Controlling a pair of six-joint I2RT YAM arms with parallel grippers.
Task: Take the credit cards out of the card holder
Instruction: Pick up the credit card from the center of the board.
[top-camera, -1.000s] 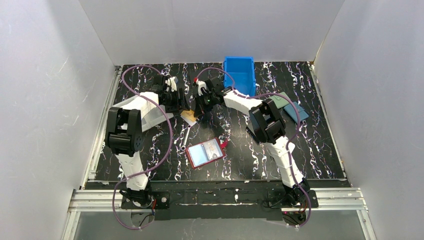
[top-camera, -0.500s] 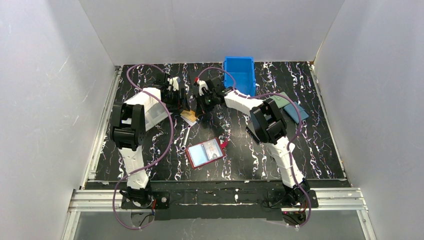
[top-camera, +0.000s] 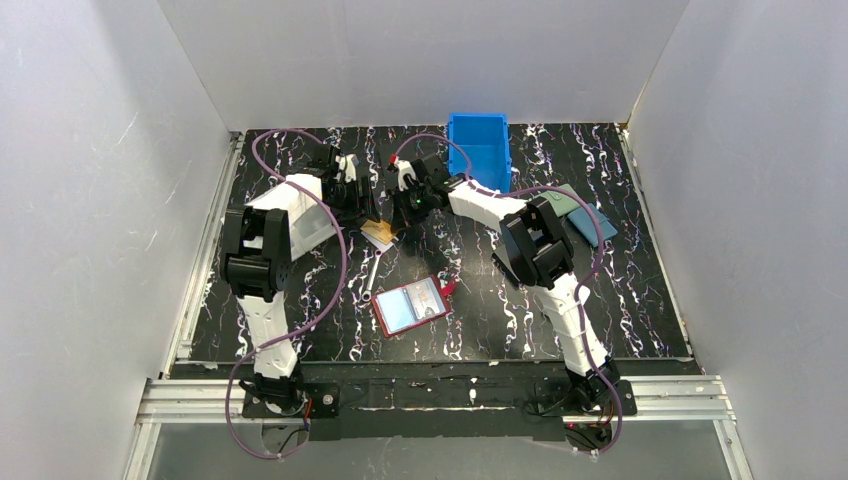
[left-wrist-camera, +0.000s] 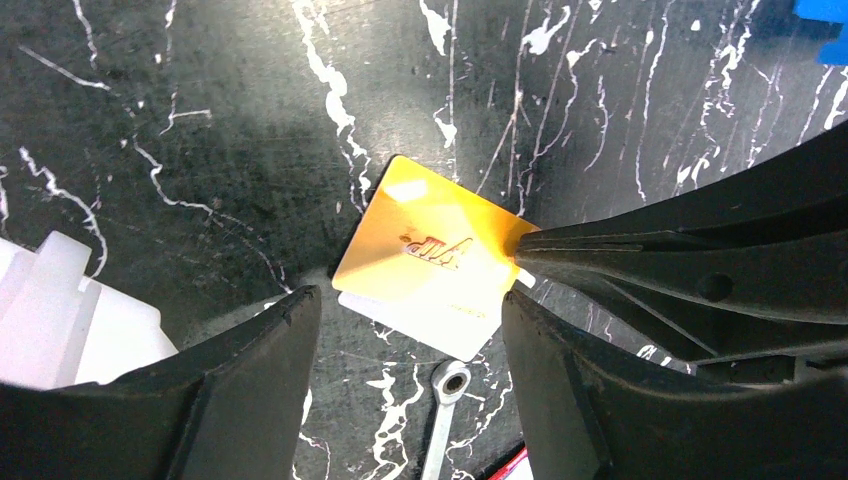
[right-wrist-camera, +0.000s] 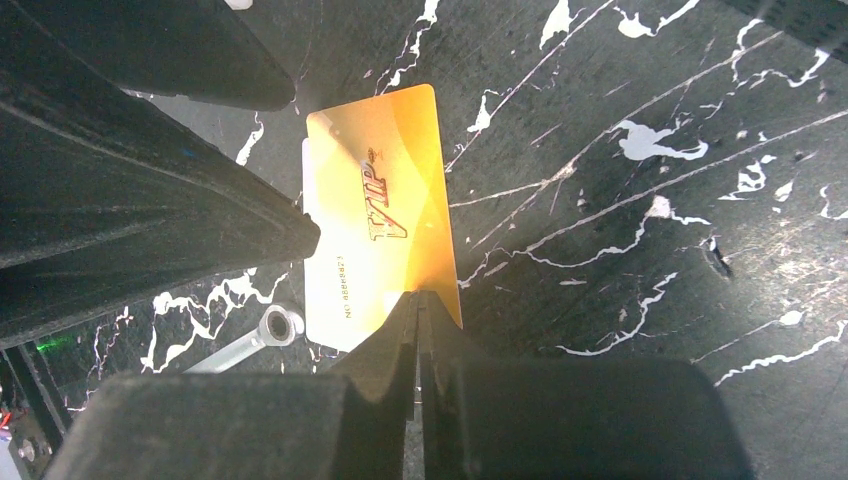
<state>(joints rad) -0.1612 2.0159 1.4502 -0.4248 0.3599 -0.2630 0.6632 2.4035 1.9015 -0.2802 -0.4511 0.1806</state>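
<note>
The red card holder (top-camera: 410, 306) lies open on the table, its pale blue-grey pockets up, well in front of both grippers. The orange card (right-wrist-camera: 380, 200) lies over the whitish card (right-wrist-camera: 335, 300). My right gripper (right-wrist-camera: 418, 295) is shut on the orange card's edge; in the top view it (top-camera: 402, 226) sits just right of the cards (top-camera: 378, 233). My left gripper (left-wrist-camera: 410, 320) is open and empty, its fingers (left-wrist-camera: 270, 360) standing on either side of the orange card (left-wrist-camera: 430, 245) and the whitish card (left-wrist-camera: 430, 322), a little above them. It shows in the top view too (top-camera: 368, 205).
A small metal wrench (top-camera: 370, 275) lies between the cards and the holder, its ring end close to the whitish card (left-wrist-camera: 447, 382). A blue bin (top-camera: 479, 150) stands at the back. Teal (top-camera: 565, 203) and blue (top-camera: 598, 224) wallets lie at the right. A white plastic bin stands under my left arm.
My left arm has swung its elbow right and back and brought its gripper slightly lower over the cards. The right gripper has kept its hold on the orange card and hardly moved.
</note>
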